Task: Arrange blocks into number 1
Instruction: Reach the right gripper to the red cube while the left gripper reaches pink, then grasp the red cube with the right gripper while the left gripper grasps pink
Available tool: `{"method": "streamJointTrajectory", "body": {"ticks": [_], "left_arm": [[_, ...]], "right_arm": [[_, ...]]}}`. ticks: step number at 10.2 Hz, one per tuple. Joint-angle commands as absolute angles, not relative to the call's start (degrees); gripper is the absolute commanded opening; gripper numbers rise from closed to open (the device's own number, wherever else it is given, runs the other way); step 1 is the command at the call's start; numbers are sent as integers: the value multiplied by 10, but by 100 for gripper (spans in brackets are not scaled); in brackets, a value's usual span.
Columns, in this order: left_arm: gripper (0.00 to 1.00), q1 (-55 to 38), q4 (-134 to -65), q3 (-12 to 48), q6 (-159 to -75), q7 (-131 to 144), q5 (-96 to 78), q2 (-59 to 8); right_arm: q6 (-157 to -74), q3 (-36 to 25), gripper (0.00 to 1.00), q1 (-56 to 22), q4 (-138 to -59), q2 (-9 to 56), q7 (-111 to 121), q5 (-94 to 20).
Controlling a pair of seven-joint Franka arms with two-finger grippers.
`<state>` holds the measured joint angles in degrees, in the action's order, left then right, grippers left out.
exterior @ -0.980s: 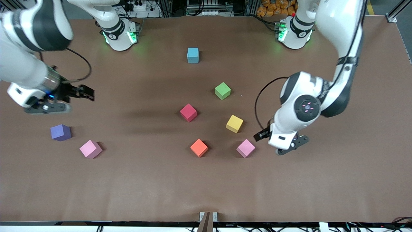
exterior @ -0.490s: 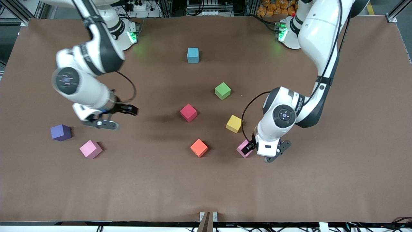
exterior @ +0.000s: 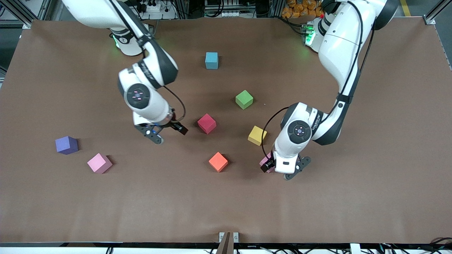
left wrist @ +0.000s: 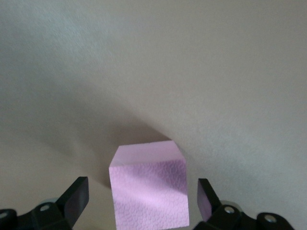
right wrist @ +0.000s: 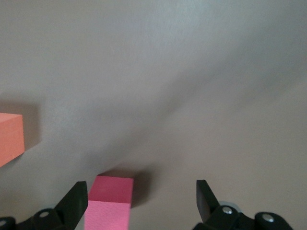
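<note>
My left gripper [exterior: 274, 168] is open and low around a pink block [exterior: 264, 161]; in the left wrist view this pink block [left wrist: 148, 191] sits between the two fingers with a gap on each side of my left gripper [left wrist: 142, 201]. My right gripper [exterior: 166, 132] is open, well above the table beside the red block [exterior: 206, 123]. The right wrist view has the red block [right wrist: 110, 201] close to one finger of my right gripper [right wrist: 140, 201]. The light blue block [exterior: 211, 60], green block [exterior: 244, 99] and yellow block [exterior: 257, 135] lie scattered. Another pink block [exterior: 99, 163] lies toward the right arm's end.
An orange cube [exterior: 218, 161] lies between the two grippers, nearer the front camera than the red block; the orange cube [right wrist: 9, 136] also shows in the right wrist view. A purple cube [exterior: 66, 145] sits beside the second pink block. The brown table [exterior: 226, 204] is bare along its front.
My right arm has swung in from its end of the table to beside the red block. My left gripper has moved over and down around the pink block. No block has moved.
</note>
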<state>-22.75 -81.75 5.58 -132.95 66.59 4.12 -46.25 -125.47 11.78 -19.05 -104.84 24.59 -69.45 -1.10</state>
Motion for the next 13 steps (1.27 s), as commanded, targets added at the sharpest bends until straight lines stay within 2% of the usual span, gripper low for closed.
{"method": "streamJointTrajectory", "body": {"ticks": [1, 3, 4, 5, 6, 13], "left_arm": [[100, -243, -802, 46, -1330, 688, 58, -482], [100, -250, -802, 37, -1331, 688, 61, -491], [61, -254, -802, 33, -1331, 687, 63, -490], [6, -254, -802, 33, -1331, 685, 65, -490], [0, -254, -802, 33, -1331, 685, 74, -489], [0, -233, -808, 34, -1313, 677, 76, -428]], "right_arm": [[-1283, 125, 100, -204, -1041, 279, -736, -14], [-1304, 125, 100, -234, -1041, 298, -735, 10], [-1312, 130, 100, -239, -1040, 306, -736, 22], [-1314, 132, 100, -240, -1040, 310, -736, 22], [-1321, 132, 100, -242, -1040, 314, -736, 23], [-1365, 133, 100, -244, -1040, 334, -750, 19]]}}
